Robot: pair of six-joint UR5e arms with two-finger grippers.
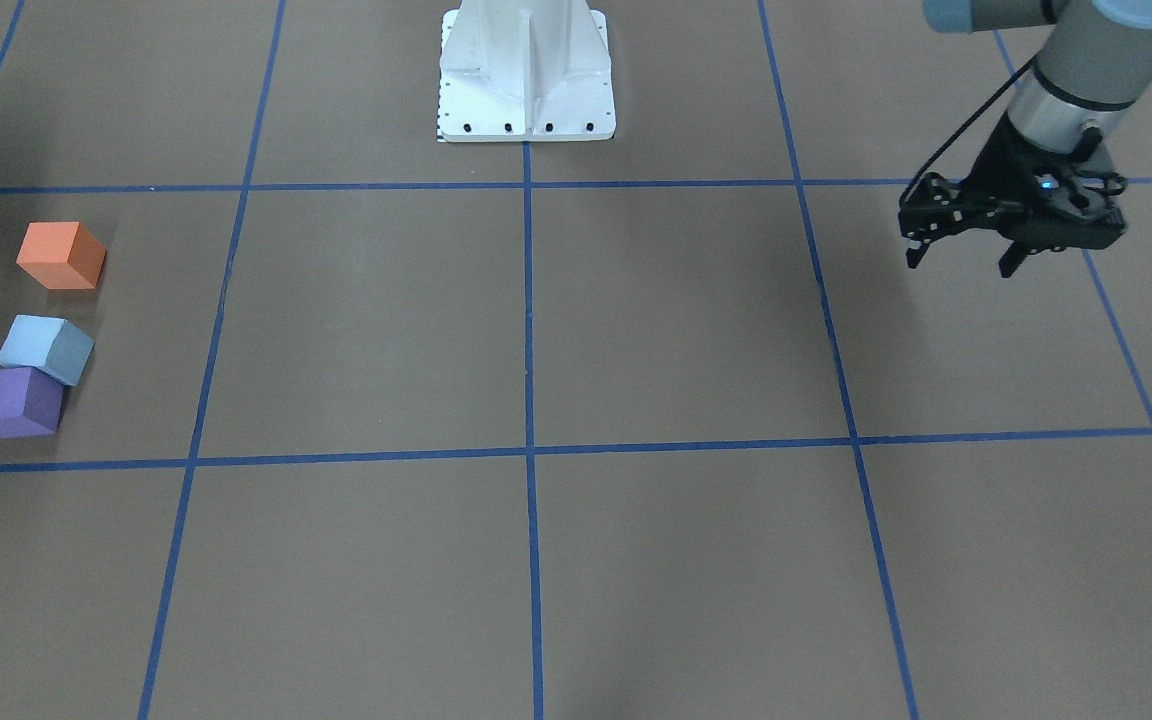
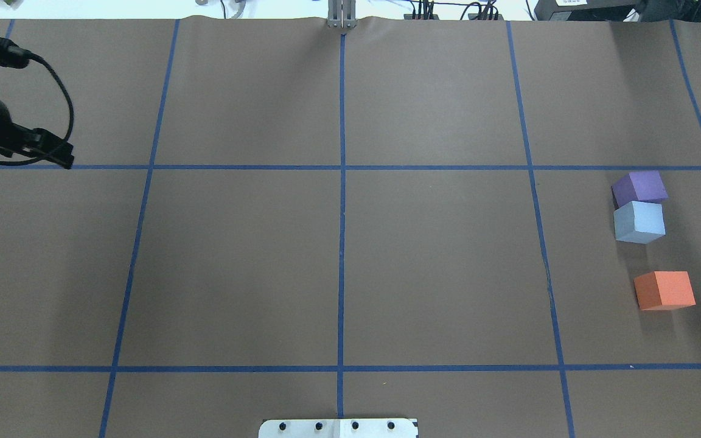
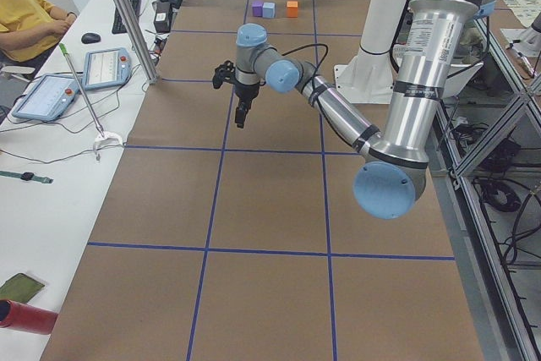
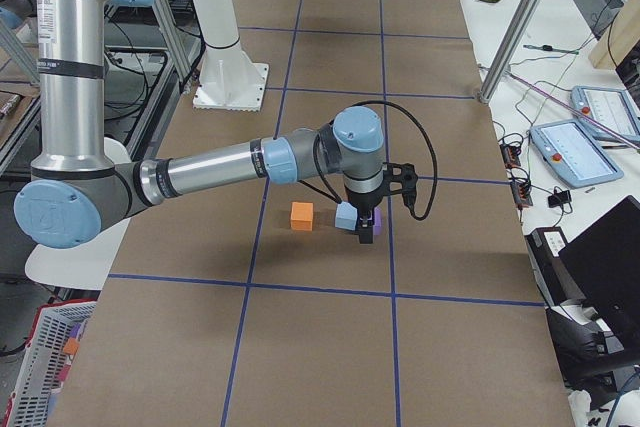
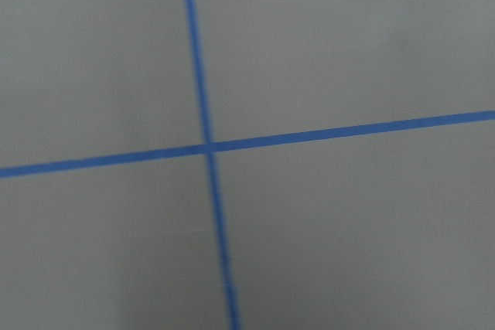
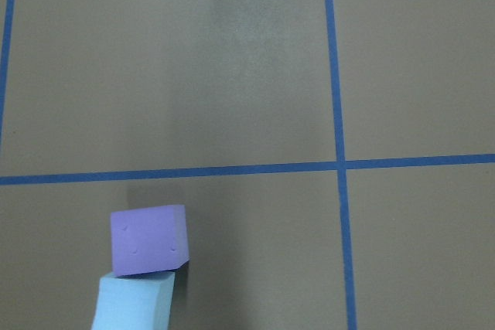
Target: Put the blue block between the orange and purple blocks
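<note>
— Overhead exterior consulted first. Located blue block (image 2: pixel 638 222) on the table (image 2: pixel 338 274), in line between purple block (image 2: pixel 639 187) and orange block (image 2: pixel 665 290). Touched purple on one side; stood apart from orange on the other.

— Judged as placed, then?

— Judged so. Sat within the gap as the task required, though off-centre and pressed toward purple. Rested flat on the table, with no tilt noted.

— Checked right gripper (image 4: pixel 365 232)?

— Seen only from exterior right, hanging high above and to one side of the purple and blue pair. Could not tell how far spread; not gripping or touching anything. Confirmed by the right wrist-mounted view only as looking down on purple, with blue at the lower edge.

— And left gripper (image 1: pixel 961 265)?

— Confirmed in exterior front-facing: fingers spread wide, nothing between them, nothing touched. Held above bare table, well apart from all three blocks. Still moving, most likely, to stay out of the working arm's way.
</note>
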